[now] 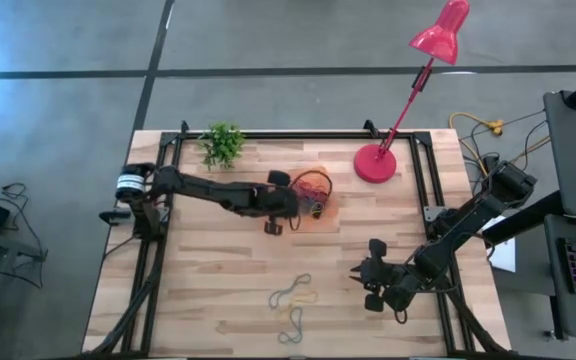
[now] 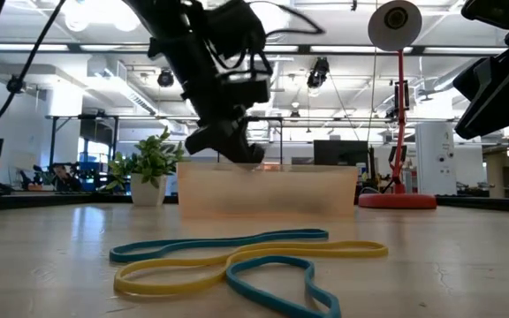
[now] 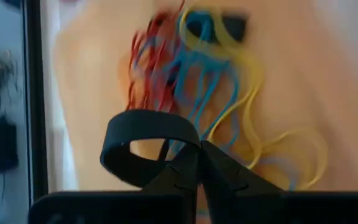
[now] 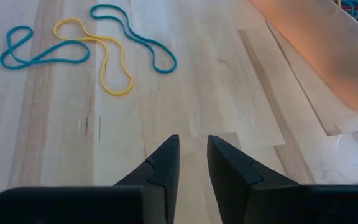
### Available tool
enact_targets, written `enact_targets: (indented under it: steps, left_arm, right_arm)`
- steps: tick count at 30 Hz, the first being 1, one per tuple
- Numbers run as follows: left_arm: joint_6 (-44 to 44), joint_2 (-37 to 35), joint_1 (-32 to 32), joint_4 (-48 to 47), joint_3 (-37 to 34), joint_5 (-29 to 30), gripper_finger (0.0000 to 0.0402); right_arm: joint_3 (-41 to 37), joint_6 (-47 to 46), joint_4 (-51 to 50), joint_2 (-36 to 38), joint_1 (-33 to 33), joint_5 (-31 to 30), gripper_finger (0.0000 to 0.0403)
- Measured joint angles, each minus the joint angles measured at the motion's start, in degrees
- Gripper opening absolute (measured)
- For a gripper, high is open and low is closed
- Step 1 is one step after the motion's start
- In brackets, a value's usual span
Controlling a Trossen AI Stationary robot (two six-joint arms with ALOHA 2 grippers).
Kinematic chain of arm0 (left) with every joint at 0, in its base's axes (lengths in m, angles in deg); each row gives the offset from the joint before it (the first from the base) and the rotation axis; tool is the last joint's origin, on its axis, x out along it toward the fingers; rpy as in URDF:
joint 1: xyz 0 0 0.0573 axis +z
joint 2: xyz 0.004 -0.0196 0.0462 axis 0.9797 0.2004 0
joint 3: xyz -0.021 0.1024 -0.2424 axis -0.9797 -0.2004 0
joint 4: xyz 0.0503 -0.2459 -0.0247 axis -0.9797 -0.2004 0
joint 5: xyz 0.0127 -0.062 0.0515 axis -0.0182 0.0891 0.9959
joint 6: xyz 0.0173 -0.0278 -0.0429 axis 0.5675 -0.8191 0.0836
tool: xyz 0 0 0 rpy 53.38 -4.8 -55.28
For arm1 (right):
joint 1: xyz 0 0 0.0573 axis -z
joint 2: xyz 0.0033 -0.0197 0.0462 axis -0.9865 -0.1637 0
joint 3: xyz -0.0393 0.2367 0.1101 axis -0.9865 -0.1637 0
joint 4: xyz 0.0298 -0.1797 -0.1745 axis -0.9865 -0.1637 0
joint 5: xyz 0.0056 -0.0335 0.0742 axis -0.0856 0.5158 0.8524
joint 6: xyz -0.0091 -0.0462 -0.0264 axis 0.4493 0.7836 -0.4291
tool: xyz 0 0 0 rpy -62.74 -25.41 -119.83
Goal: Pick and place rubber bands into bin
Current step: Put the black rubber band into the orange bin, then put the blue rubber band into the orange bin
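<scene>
My left gripper is over the bin now, fingers pressed together on a black band that loops up from the tips in the left wrist view, with the pile of red, blue and yellow bands lying in the tray right below. From table level the gripper hangs just above the bin's near wall, so I judge this is the drop. To do it well I want the tips well inside the rim, not over the edge, because a floppy loop can drape across the wall or cling to 1 finger when I let go. Spread fully, hold a beat, then lift straight up so nothing drags out of the pile. My right gripper waits over bare wood at the near right, fingers a little apart with nothing between them. Ahead of it, near the front edge, at least 3 loose bands lie tangled, teal and yellow crossing each other. Those will likely come up as a clump, so I'd pinch 1 strand at a free outer bend.
</scene>
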Motion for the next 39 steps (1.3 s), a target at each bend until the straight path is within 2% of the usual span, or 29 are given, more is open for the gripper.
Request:
enact_targets:
  steps: [15,27,33,39]
  left_arm:
    - [0.1,0.0,1.9,-1.3,-0.3,-0.4,0.0001]
    - [0.0,0.0,1.9,-1.3,-0.3,-0.4,0.0079]
    - [-0.1,0.0,1.2,-1.9,-0.1,-0.4,0.0086]
    - [-2.5,-0.6,-1.4,-7.5,1.8,-0.7,0.0086]
  right_arm:
    - [-0.3,-0.2,0.0,0.0,0.0,0.0,0.0064]
    - [-1.1,-0.2,1.5,0.0,0.0,0.0,0.0069]
    - [-1.1,-0.2,1.6,0.0,0.0,0.0,0.0063]
    - [-1.1,-0.2,1.7,0.0,0.0,0.0,0.0068]
